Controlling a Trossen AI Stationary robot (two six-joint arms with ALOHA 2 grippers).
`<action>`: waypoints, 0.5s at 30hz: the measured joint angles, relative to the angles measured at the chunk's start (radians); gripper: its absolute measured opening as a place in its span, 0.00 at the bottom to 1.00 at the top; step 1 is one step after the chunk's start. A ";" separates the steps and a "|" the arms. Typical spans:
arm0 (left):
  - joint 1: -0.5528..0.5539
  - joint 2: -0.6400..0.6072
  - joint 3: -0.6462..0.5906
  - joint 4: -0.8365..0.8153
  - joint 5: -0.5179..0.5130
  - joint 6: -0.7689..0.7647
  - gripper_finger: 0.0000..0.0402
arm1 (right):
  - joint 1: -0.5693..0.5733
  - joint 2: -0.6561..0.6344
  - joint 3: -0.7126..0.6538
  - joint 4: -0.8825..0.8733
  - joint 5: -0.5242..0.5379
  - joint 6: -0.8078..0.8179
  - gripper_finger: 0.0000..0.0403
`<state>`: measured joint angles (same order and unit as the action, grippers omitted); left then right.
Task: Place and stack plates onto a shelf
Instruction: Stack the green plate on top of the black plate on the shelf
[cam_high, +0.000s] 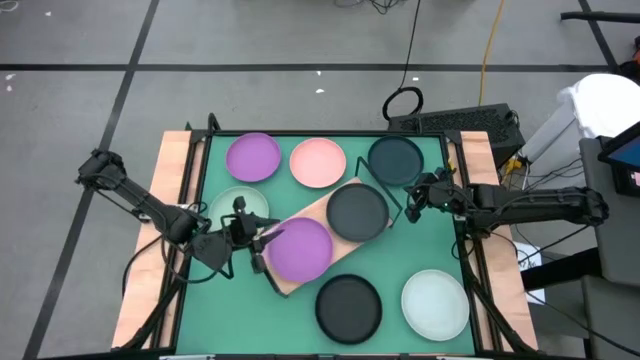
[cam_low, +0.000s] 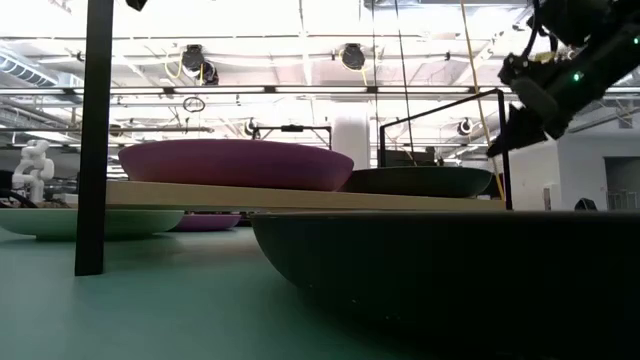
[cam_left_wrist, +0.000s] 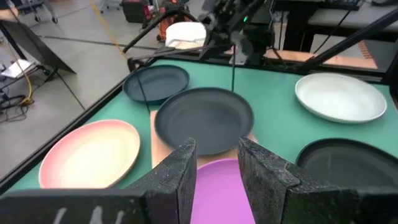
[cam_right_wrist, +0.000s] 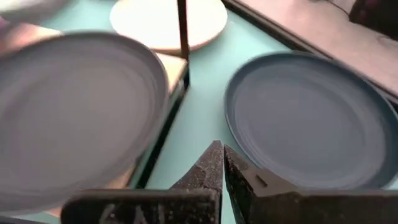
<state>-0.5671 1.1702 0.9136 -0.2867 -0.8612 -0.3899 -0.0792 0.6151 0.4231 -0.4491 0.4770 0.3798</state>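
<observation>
The wooden shelf (cam_high: 316, 208) lies slantwise mid-table. On it rest a purple plate (cam_high: 300, 248) and a dark plate (cam_high: 357, 212), side by side; both show in the low view (cam_low: 235, 163) (cam_low: 415, 180). My left gripper (cam_high: 262, 240) is open at the purple plate's left rim; the plate (cam_left_wrist: 214, 186) shows in the gap between the fingers. My right gripper (cam_high: 415, 195) is shut and empty, raised (cam_low: 515, 120) over the green tabletop between the shelf's right end and a dark teal plate (cam_right_wrist: 305, 118).
On the tabletop lie a second purple plate (cam_high: 253, 157), a pink one (cam_high: 318, 163) and the dark teal one (cam_high: 396, 160) at the far side. A mint plate (cam_high: 238, 205) lies under the left arm. A black plate (cam_high: 348, 307) and a pale one (cam_high: 435, 304) lie near.
</observation>
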 joint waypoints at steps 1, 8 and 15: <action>0.000 -0.005 0.000 -0.020 0.000 -0.011 0.31 | 0.003 0.000 0.011 0.000 0.002 -0.002 0.00; 0.002 -0.044 0.000 -0.150 -0.013 -0.079 0.31 | 0.008 0.000 0.091 -0.069 0.047 -0.023 0.00; 0.022 -0.112 0.000 -0.390 -0.012 -0.296 0.31 | 0.009 -0.014 0.161 -0.117 0.051 -0.077 0.00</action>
<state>-0.5451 1.0581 0.9134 -0.6762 -0.8733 -0.6863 -0.0704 0.6014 0.5840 -0.5662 0.5279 0.3027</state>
